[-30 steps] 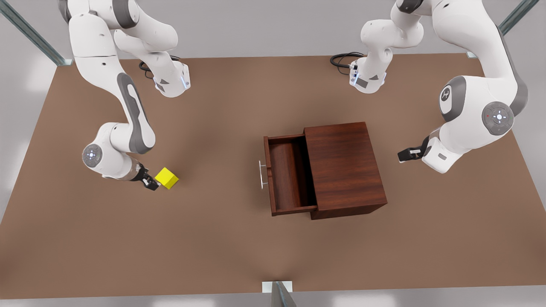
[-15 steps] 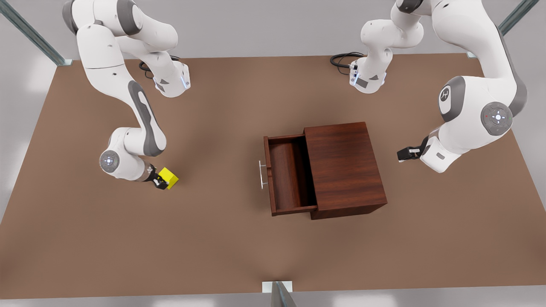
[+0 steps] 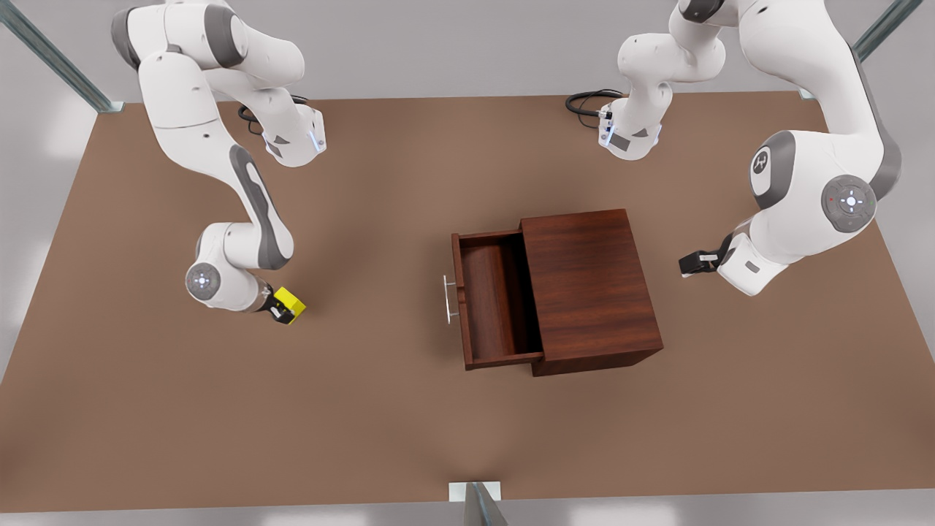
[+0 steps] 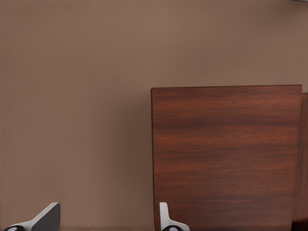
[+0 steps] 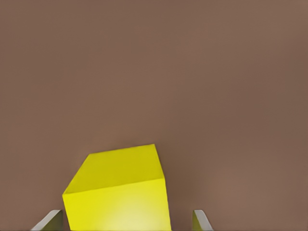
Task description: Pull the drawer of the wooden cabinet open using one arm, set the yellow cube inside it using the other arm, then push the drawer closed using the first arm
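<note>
The cube (image 3: 291, 305) sits on the surface (image 3: 365, 409) between the right gripper's (image 3: 280, 313) spread fingers; the cabinet (image 3: 588, 292) stands just beyond the left gripper (image 3: 690, 263), its drawer (image 3: 493, 299) out on the far side.

The wooden cabinet (image 3: 590, 288) looks like dark reddish-brown wood with streaked grain and a soft satin sheen. Its drawer (image 3: 495, 299) shows the same wood inside, and the handle (image 3: 447, 299) on the drawer's front is thin bright metal. The yellow cube (image 5: 118, 195) looks smooth, plain and matt. The counter (image 3: 365, 409) is flat matt brown.
</note>
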